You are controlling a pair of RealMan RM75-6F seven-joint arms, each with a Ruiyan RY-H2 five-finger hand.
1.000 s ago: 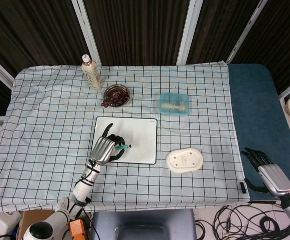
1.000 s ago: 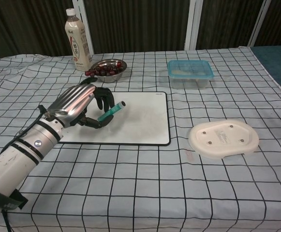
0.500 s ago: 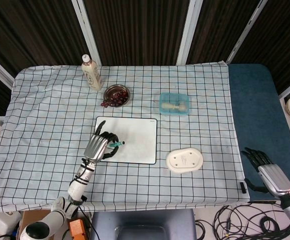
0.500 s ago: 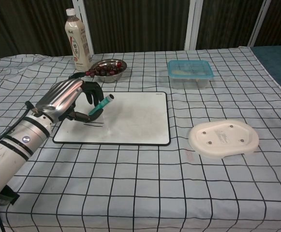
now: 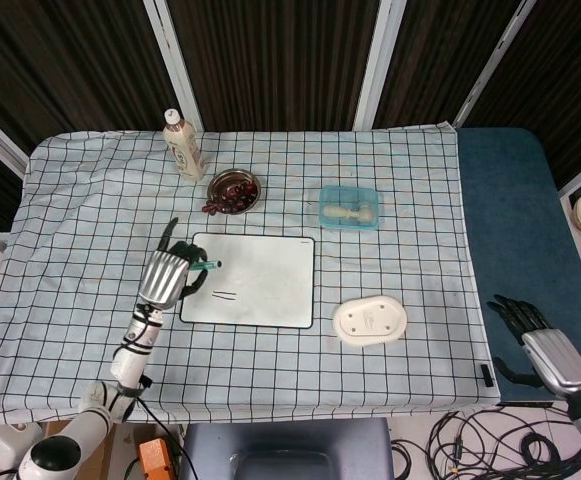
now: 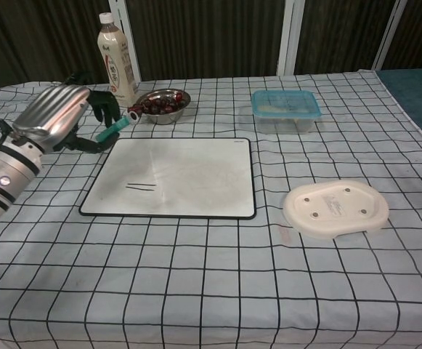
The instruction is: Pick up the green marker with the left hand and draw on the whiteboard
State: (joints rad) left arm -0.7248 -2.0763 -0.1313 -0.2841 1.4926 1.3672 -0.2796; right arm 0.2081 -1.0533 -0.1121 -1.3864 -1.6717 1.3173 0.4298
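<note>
My left hand (image 5: 166,277) (image 6: 59,116) grips the green marker (image 5: 204,266) (image 6: 118,127) above the left edge of the whiteboard (image 5: 260,284) (image 6: 196,174). The marker is lifted off the board, its pale end pointing toward the bowl. Two short dark lines (image 5: 225,294) (image 6: 141,186) lie on the board's left part. My right hand (image 5: 538,338) hangs off the table at the far right with its fingers spread and nothing in it; the chest view does not show it.
A drink bottle (image 6: 116,61) and a metal bowl of dark fruit (image 6: 163,102) stand behind the board. A blue lidded box (image 6: 285,107) sits at the back right. An upturned white dish (image 6: 335,207) lies right of the board. A checked cloth (image 6: 211,283) covers the table.
My left hand has moved left and away from the board's surface, carrying the marker off the left edge. Two short lines now show where the hand was. The right hand has not moved.
</note>
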